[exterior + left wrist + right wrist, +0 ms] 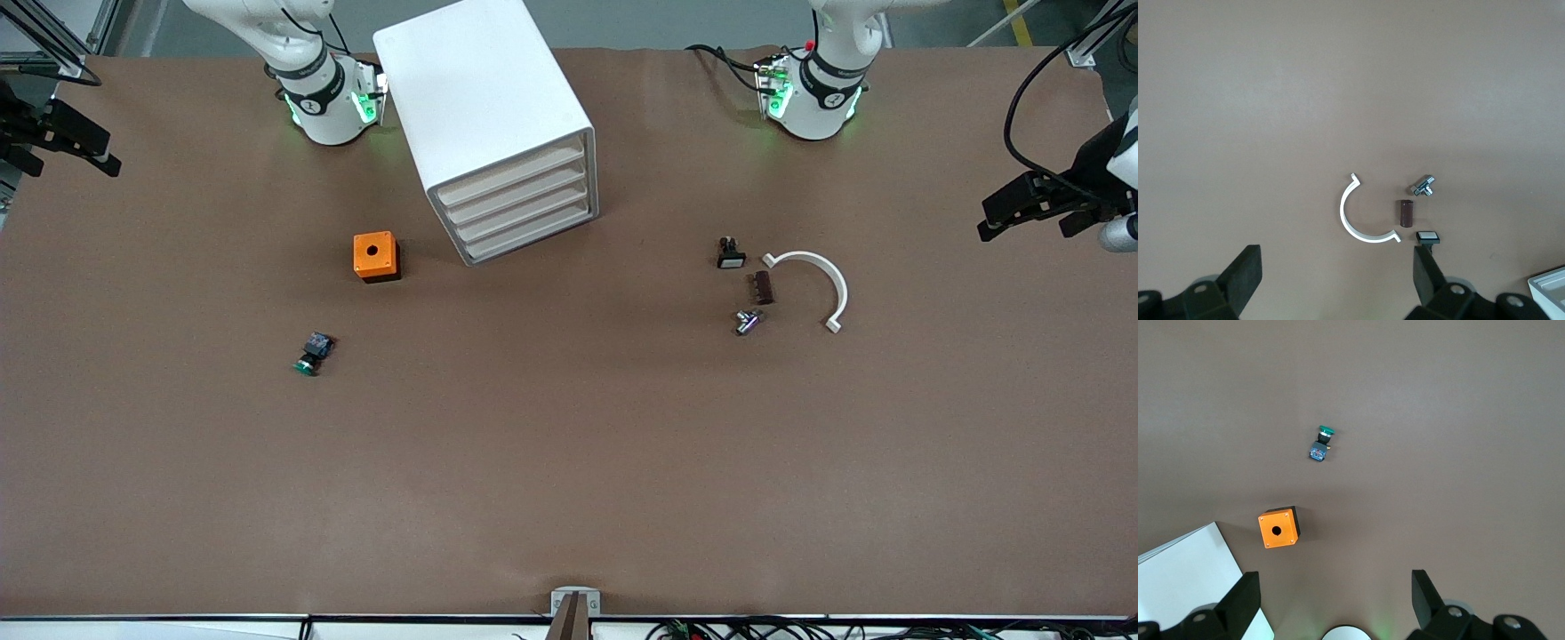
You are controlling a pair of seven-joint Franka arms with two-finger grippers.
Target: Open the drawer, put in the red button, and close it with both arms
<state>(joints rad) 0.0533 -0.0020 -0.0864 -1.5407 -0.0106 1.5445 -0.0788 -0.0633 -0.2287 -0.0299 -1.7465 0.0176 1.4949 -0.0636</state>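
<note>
The white cabinet (480, 98) stands between the two arm bases. Its drawers (520, 209) have cream fronts, and all of them are shut. The red button is out of view in all three views. My left gripper (1000, 213) hangs high over the left arm's end of the table. It is open and empty in the left wrist view (1338, 267). My right gripper (102, 151) hangs high over the right arm's end of the table. It too is open and empty in the right wrist view (1335, 590), where a corner of the cabinet (1185, 573) shows.
An orange box with a hole (376, 256) sits beside the cabinet, and a green-capped button (312, 354) lies nearer the front camera. Toward the left arm's end lie a white-faced black switch (731, 254), a brown block (763, 287), a small metal piece (748, 321) and a white curved strip (822, 276).
</note>
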